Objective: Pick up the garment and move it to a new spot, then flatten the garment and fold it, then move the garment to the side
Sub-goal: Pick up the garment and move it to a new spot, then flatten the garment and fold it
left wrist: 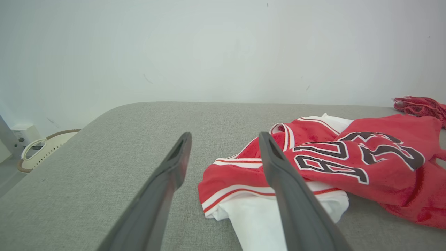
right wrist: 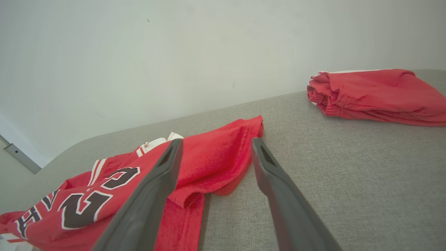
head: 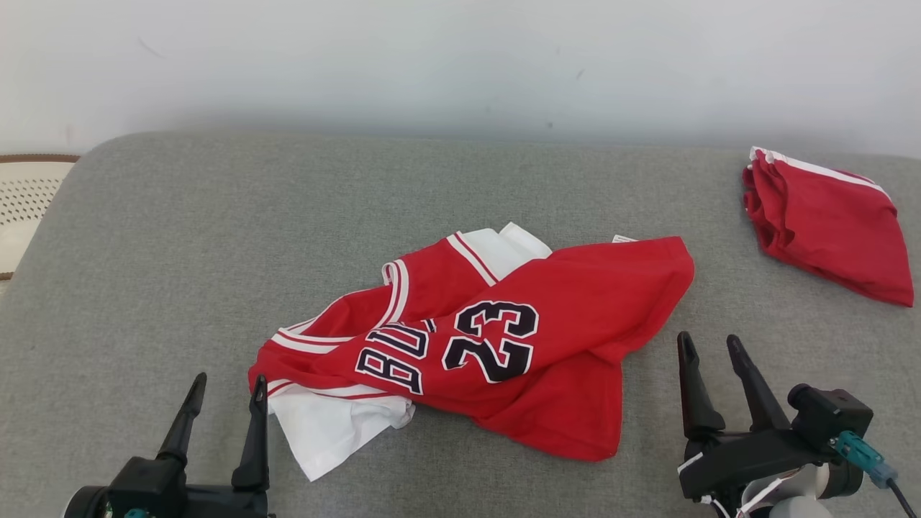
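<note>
I've got the red jersey (head: 547, 302) lying crumpled in the middle of the grey fabric-covered counter (head: 180, 237). Its long axis runs on a slant, from the near left up to the far right in the head view. The striped neck and arm trim sits at the left end, the plain red end points far right, and the "23" faces up. A white layer (head: 324, 432) pokes out from under its near-left corner. My left claw (head: 227, 381) is spread wide with nothing in it, its inner finger just beside that striped corner. My right claw (head: 709, 342) is wide open too and empty, sitting just off the jersey's right edge over bare fabric. Far right, well apart, there's a folded red garment (head: 827, 223). Off the counter's left edge I see a pale perforated basket (head: 29, 194); I can't tell what's in it.
</note>
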You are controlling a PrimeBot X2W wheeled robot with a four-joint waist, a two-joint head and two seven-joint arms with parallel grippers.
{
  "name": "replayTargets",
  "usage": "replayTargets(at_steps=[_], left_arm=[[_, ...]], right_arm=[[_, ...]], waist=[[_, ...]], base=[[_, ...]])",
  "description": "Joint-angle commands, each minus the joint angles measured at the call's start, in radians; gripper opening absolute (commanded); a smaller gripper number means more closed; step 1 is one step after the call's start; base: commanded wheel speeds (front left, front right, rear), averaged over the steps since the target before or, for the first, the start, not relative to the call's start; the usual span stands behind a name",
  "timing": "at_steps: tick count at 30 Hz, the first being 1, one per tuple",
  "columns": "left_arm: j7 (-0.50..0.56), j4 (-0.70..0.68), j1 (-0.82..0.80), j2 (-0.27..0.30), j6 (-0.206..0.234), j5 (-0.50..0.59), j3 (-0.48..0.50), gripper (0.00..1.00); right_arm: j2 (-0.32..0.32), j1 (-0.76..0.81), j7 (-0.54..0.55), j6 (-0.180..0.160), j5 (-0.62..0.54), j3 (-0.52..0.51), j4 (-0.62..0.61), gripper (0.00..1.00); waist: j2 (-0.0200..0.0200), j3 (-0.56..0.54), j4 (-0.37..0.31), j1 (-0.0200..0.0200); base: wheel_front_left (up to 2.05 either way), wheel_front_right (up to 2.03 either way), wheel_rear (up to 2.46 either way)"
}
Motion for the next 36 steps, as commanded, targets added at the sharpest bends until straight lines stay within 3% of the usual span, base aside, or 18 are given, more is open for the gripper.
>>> replayTargets(at_steps=[1,14,23,34,35,36], left_arm=[[-0.004,-0.004,0.015,-0.003,-0.004,0.009,0.012,1.00],[-0.004,-0.028,0.065,-0.131,-0.081,0.120,0.187,1.00],[-0.004,-0.016,0.068,-0.184,-0.148,0.163,0.236,1.00],[-0.004,-0.002,0.044,-0.225,-0.199,0.194,0.253,1.00],[-0.004,0.001,0.043,-0.226,-0.201,0.195,0.255,1.00],[-0.004,0.003,0.041,-0.228,-0.205,0.197,0.257,1.00]], right_arm=[[-0.007,0.010,0.006,-0.001,0.000,0.003,0.004,1.00],[-0.023,0.002,0.066,-0.001,0.032,0.057,0.086,1.00],[-0.056,-0.077,0.080,-0.001,0.031,0.112,0.203,1.00],[-0.064,-0.206,0.036,-0.001,0.068,0.150,0.421,1.00],[-0.066,-0.219,0.024,-0.001,0.067,0.149,0.435,0.45],[-0.067,-0.230,0.013,-0.001,0.068,0.148,0.451,0.16]], waist=[[0.0000,-0.003,0.004,0.0000],[0.0000,-0.020,0.039,0.0000],[0.0000,-0.003,0.070,0.0000],[0.0000,0.037,0.138,0.0000],[0.0000,0.039,0.143,0.0000],[0.0000,0.041,0.147,0.0000]], base=[[0.00,0.00,0.00],[0.00,0.00,0.00],[0.00,0.00,0.00],[0.00,0.00,0.00],[0.00,0.00,0.00],[0.00,0.00,0.00]])
